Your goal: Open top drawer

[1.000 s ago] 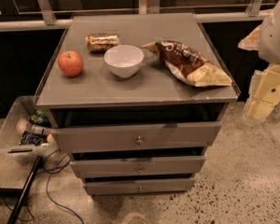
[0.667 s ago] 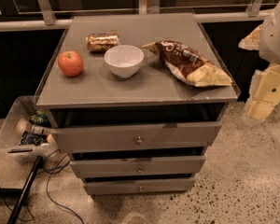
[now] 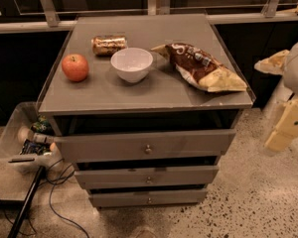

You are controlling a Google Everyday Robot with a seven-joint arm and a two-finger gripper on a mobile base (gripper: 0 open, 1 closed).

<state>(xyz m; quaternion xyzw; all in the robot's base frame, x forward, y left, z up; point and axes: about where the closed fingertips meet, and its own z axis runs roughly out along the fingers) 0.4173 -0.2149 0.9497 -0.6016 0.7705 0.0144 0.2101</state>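
The top drawer is the widest of three grey drawer fronts in a small cabinet, with a small round metal knob at its centre. A dark gap shows between its front and the cabinet top. Two narrower drawer fronts sit below it. My gripper, cream-coloured, hangs at the right edge of the view. It is to the right of the cabinet and higher than the top drawer, well apart from the knob and touching nothing.
On the cabinet top lie a red apple, a white bowl, a can on its side and a chip bag. A bin of items and cables stand on the floor at the left. The speckled floor lies at the right.
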